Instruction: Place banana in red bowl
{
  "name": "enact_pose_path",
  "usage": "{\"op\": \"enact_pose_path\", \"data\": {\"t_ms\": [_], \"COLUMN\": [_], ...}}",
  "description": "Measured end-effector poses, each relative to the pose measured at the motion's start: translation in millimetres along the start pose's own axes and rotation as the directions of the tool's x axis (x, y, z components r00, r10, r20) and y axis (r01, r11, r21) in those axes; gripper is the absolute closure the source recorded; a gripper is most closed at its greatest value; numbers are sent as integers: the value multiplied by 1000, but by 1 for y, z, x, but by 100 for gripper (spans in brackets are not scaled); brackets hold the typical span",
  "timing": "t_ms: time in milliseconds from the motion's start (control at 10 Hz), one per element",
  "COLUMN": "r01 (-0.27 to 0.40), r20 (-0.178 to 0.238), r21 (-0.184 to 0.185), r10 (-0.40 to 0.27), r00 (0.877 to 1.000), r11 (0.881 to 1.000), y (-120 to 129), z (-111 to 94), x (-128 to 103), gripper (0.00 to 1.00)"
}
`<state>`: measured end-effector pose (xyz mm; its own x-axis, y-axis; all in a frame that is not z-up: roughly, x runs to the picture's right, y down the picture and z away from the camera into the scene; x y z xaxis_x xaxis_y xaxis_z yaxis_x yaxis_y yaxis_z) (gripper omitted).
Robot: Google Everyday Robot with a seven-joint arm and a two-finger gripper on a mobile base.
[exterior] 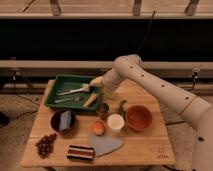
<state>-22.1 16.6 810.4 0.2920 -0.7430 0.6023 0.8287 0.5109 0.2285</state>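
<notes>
My arm [165, 92] reads as a run of thick, smooth, cream-white tubes, fattest at the right edge of the frame and slimmer toward the centre, with a rounded, bulb-like joint [127, 65] just above the middle. Thin darker seams [192, 101] ring the shell where the sections meet. The gripper [97, 82] is the pale, yellowish-lit tip just left of centre.
</notes>
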Motion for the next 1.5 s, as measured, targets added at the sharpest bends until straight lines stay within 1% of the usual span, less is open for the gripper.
{"op": "enact_pose_path", "data": {"t_ms": [100, 700, 800, 900, 1000, 1200, 1500], "r01": [10, 9, 9, 4, 2, 15, 30], "r20": [5, 4, -4, -14, -20, -18, -12], "r21": [-1, -2, 0, 2, 3, 4, 12], "r10": [-10, -9, -9, -4, -2, -15, -30], "r00": [1000, 1000, 1000, 1000, 1000, 1000, 999], "r11": [1000, 1000, 1000, 1000, 1000, 1000, 999], "y": [-4, -3, -3, -2, -2, -10, -17], "z": [3, 3, 3, 5, 7, 23, 39], "x": [0, 1, 2, 8, 16, 32, 42], "gripper": [20, 20, 20, 20, 20, 20, 20]}}
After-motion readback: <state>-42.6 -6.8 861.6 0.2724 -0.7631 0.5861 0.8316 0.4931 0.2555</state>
